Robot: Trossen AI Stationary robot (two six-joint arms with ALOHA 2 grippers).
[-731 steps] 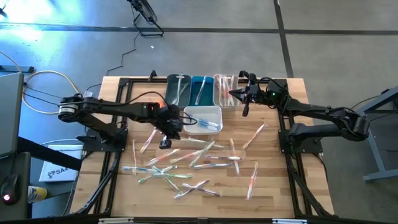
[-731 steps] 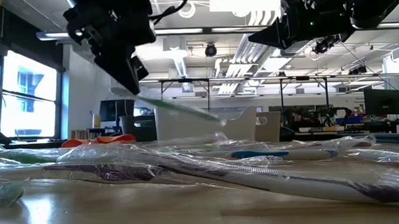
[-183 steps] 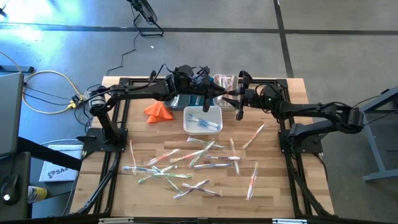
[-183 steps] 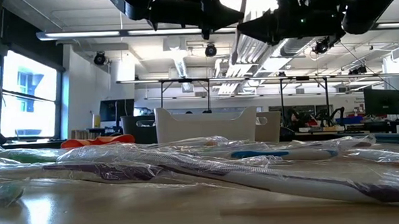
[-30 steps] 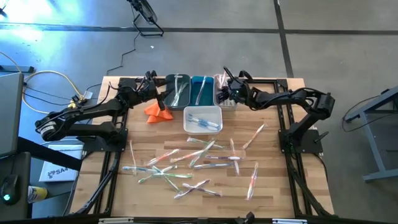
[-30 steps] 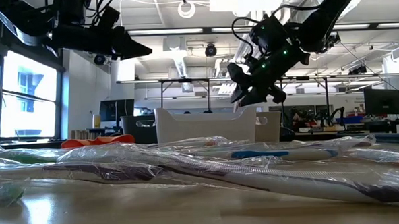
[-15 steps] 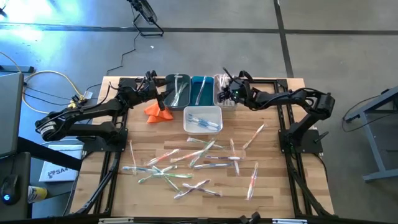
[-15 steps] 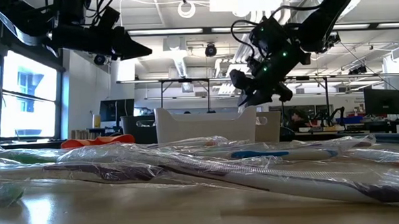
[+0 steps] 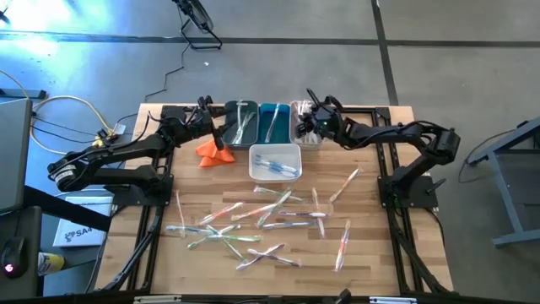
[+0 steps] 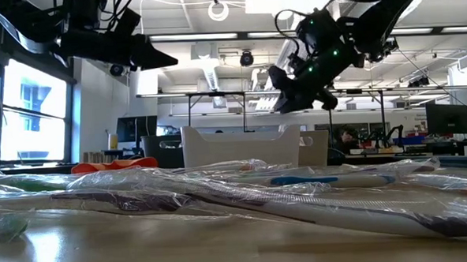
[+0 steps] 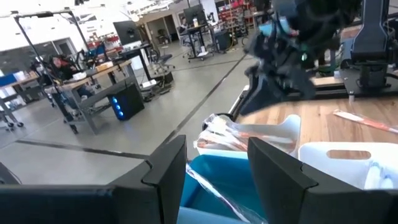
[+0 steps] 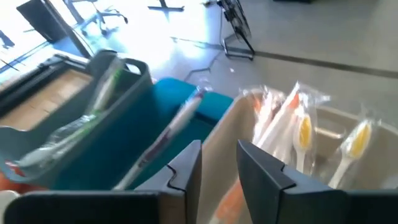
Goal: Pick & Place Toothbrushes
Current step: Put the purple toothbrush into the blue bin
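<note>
Many wrapped toothbrushes (image 9: pixel 253 221) lie scattered flat on the wooden table. Others lie in a grey bin (image 9: pixel 242 123), a teal bin (image 9: pixel 272 122), a whitish bin (image 9: pixel 297 108) and a white bin (image 9: pixel 275 162). My right gripper (image 9: pixel 304 128) hovers over the whitish bin, slanting down. Its fingers (image 12: pixel 186 171) stand a little apart with nothing between them, above orange-handled toothbrushes (image 12: pixel 300 129). My left gripper (image 9: pixel 222 137) hangs level beside the grey bin, open and empty (image 11: pixel 211 168).
An orange folded cloth (image 9: pixel 211 150) lies left of the bins, under my left gripper. The three far bins stand in a row at the table's far edge, the white bin just in front of them. Black frame rails (image 9: pixel 164 160) run along both table sides.
My right gripper has come down above the whitish bin. My left arm has risen and moved toward the far bins.
</note>
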